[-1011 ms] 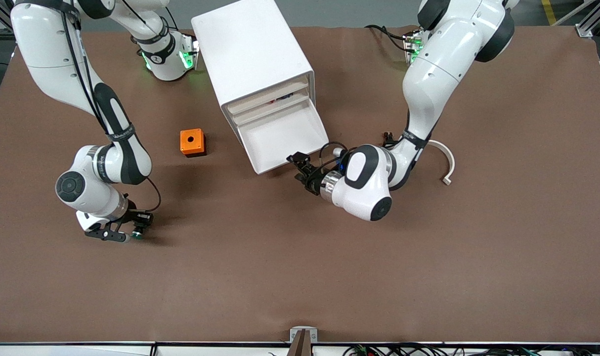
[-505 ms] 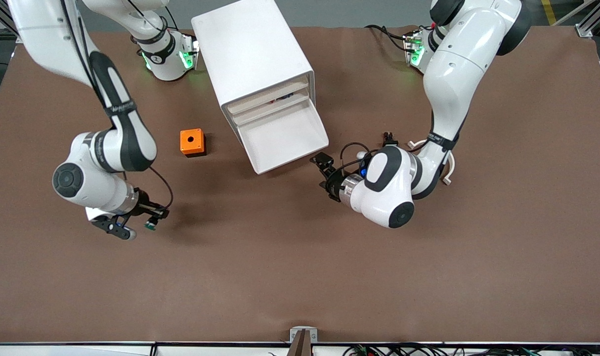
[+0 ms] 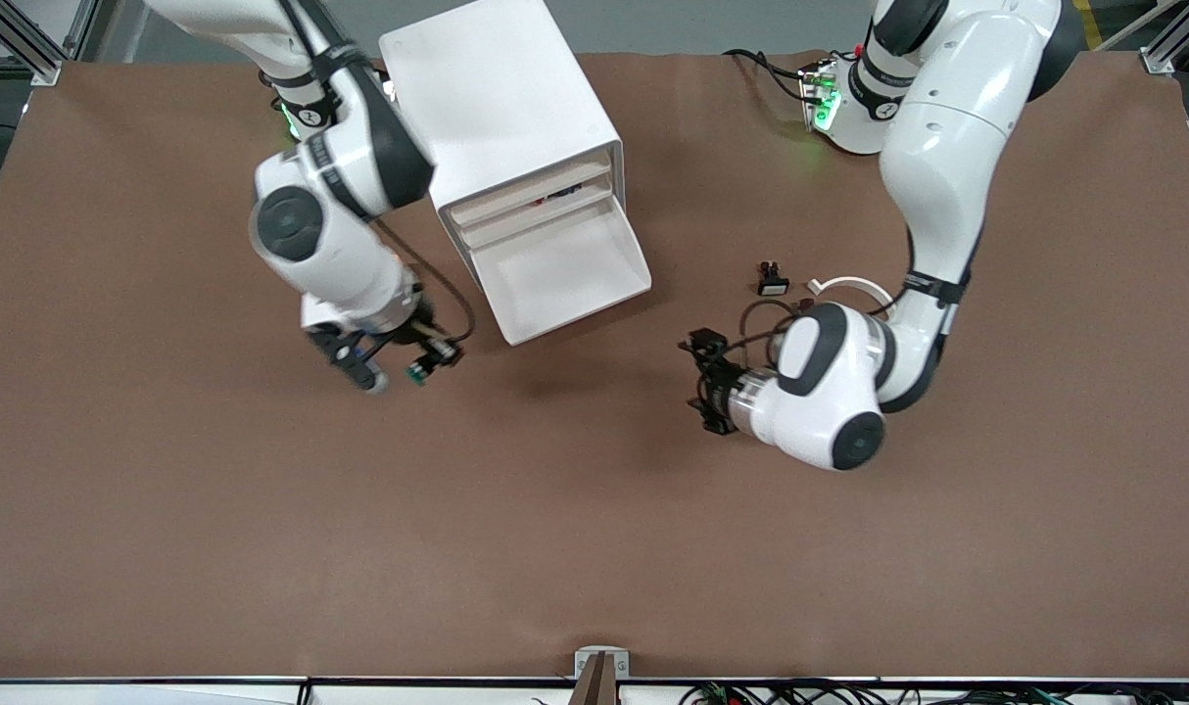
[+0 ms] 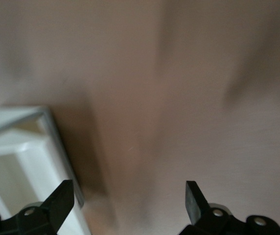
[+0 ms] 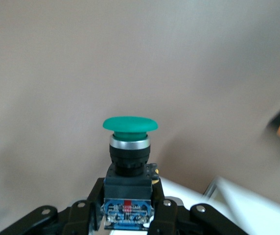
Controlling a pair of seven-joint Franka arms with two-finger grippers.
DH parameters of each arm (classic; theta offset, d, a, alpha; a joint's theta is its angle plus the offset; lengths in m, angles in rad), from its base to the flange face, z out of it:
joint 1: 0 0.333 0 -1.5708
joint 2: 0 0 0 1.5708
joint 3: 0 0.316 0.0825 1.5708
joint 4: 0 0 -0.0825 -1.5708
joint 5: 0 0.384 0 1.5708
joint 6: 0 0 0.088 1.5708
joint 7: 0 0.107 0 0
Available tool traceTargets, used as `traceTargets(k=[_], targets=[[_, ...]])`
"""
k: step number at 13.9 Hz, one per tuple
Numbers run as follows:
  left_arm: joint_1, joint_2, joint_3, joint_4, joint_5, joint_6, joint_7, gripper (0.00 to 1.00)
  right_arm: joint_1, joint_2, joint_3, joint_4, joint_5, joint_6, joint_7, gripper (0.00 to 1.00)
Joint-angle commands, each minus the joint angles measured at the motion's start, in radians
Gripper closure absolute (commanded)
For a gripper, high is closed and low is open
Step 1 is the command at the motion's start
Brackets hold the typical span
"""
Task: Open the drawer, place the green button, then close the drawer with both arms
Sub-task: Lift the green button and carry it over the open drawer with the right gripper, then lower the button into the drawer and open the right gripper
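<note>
Closest to the front edge of the tabletop [image 3: 594,548], over bare brown surface: the left gripper [image 3: 704,384], fingers [image 4: 195,198] spread wide with nothing between them, so free and waiting. Judged from that, no work for it until the closing push. A little farther from the front edge, toward the right arm's end: the right gripper [image 3: 399,364], up in the air, fingers pinching the black-and-blue body of the button [image 5: 128,147], green cap pointing away from the wrist. Over the tabletop just beside the drawer front, not over the tray itself. Farther again, near the middle of the tabletop: the bottom drawer [image 3: 555,279], pulled well out of the white cabinet [image 3: 501,108], tray bare and white, nothing visible inside. Between the drawer and the left arm's end, lying on the tabletop: a black button with a white cap [image 3: 773,284] and a curved white strip [image 3: 849,286], neither part of the job. As for progress, by the look of it: opening done, pick-up of the button done, carry roughly under way. Left to do: bringing the button over the open tray, letting go so that it lands inside, clearing the hand, then pushing the drawer shut. Roughly halfway, as a judgement only.
</note>
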Motion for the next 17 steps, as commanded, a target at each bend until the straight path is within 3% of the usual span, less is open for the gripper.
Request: traceTargets(k=[1, 3, 5, 9, 15, 17], targets=[[0.002, -0.017, 0.013, -0.007, 0.087, 0.0, 0.101, 0.0, 0.117, 0.018, -0.011, 0.015, -0.002, 0.026, 0.212, 1.0], [-0.009, -0.044, 0.005, -0.007, 0.214, -0.006, 0.098, 0.0, 0.179, 0.044, -0.011, 0.025, -0.003, 0.036, 0.338, 1.0], [-0.043, -0.154, -0.001, -0.01, 0.344, -0.011, 0.093, 0.0, 0.227, 0.059, -0.015, 0.027, -0.006, 0.034, 0.42, 1.0], [-0.047, -0.299, -0.006, -0.012, 0.366, -0.091, 0.164, 0.0, 0.268, 0.11, -0.013, 0.032, -0.008, 0.034, 0.494, 1.0], [-0.063, -0.408, -0.125, -0.036, 0.535, -0.149, 0.824, 0.0, 0.322, 0.226, -0.015, 0.124, -0.009, 0.034, 0.664, 1.0], [-0.061, -0.403, -0.132, -0.056, 0.539, -0.138, 0.963, 0.0, 0.328, 0.239, -0.015, 0.128, -0.009, 0.034, 0.666, 1.0]])
